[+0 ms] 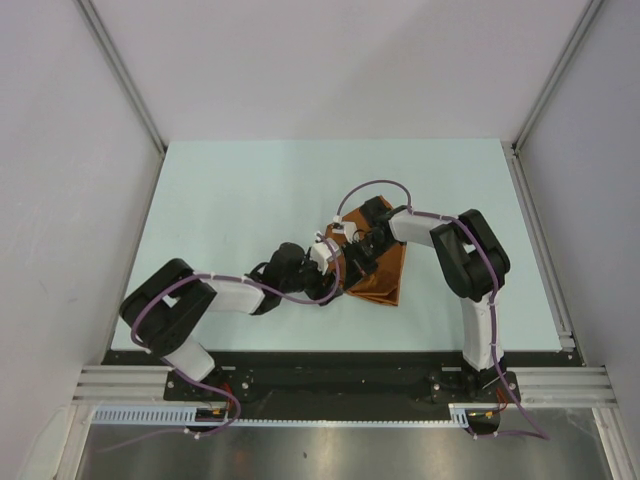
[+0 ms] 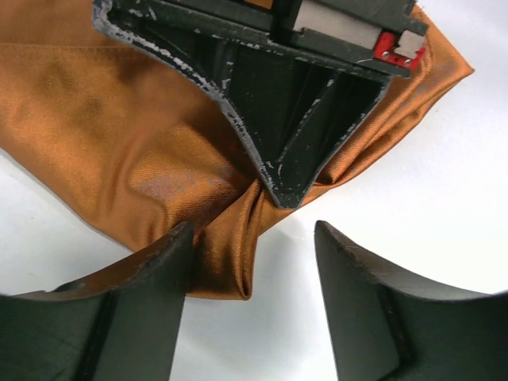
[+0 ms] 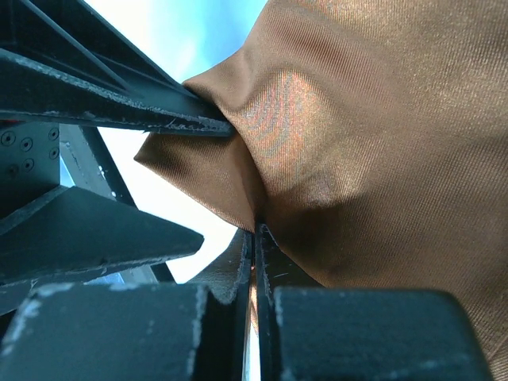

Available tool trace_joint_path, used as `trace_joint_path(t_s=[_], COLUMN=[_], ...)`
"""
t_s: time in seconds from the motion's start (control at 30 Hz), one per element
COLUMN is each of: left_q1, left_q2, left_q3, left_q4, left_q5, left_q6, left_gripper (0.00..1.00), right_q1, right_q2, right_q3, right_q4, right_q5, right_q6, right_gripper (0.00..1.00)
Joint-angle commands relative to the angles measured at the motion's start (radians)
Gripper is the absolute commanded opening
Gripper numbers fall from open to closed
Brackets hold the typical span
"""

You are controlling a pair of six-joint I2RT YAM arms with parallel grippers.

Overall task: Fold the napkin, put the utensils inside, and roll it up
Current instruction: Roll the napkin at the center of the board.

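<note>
**Ana:** Left gripper first: its two dark fingers stand apart, straddling a raised ridge at the near edge of the rust-orange, slightly shiny cloth napkin. The ridge lies between them, closer to one finger, and is not gripped.

**Ben:** And the right gripper?

**Ana:** Jaws together, clamped on a pinch of the napkin. Creases fan out from its tip, which sits just beyond the left fingers.

**Ben:** Why are both crowded at one spot?

**Ana:** My reading is that the right one pins the layers so they can't slide, while the left lines up to take the edge beside it. That would be for the next fold or to start the roll.

**Ben:** Where does the napkin lie?

**Ana:** On the pale blue-green tabletop, right of centre, under both wrists. It is flat apart from the pinched ridge and looks folded into a rough wedge.

**Ben:** And the utensils?

**Ana:** None shows in any view. From above, the arms cover the middle of the napkin, so whether anything lies inside I cannot tell. I judge that folding is under way and rolling has not begun.
</note>
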State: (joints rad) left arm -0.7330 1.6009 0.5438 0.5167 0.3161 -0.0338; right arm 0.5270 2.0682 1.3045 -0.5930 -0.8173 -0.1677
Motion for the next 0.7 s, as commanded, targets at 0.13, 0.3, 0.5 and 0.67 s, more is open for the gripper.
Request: trace_joint_path(t_s=[0.13, 0.3, 0.5, 0.67], left_q1=[-0.009, -0.006, -0.006, 0.001], left_q2=[0.031, 0.056, 0.085, 0.088], left_q3=[0.054, 0.079, 0.110, 0.113], left_q4=[-0.050, -0.090, -0.132, -0.142], left_q5=[-0.072, -0.107, -0.109, -0.080], left_q6=[0.012, 0.002, -0.008, -0.028], left_gripper=[0.49, 0.37, 0.08, 0.00], right_q1=[-0.007, -0.009, -0.022, -0.053], right_q2=[0.033, 0.030, -0.014, -0.172], right_q3=[0.006, 0.003, -0.019, -0.117], right_q4=[-0.002, 0.002, 0.039, 0.133], right_q5=[0.055, 0.047, 0.017, 0.044], right_q6=[-0.013, -0.010, 0.010, 0.074], right_gripper=[0.00, 0.00, 0.04, 0.36])
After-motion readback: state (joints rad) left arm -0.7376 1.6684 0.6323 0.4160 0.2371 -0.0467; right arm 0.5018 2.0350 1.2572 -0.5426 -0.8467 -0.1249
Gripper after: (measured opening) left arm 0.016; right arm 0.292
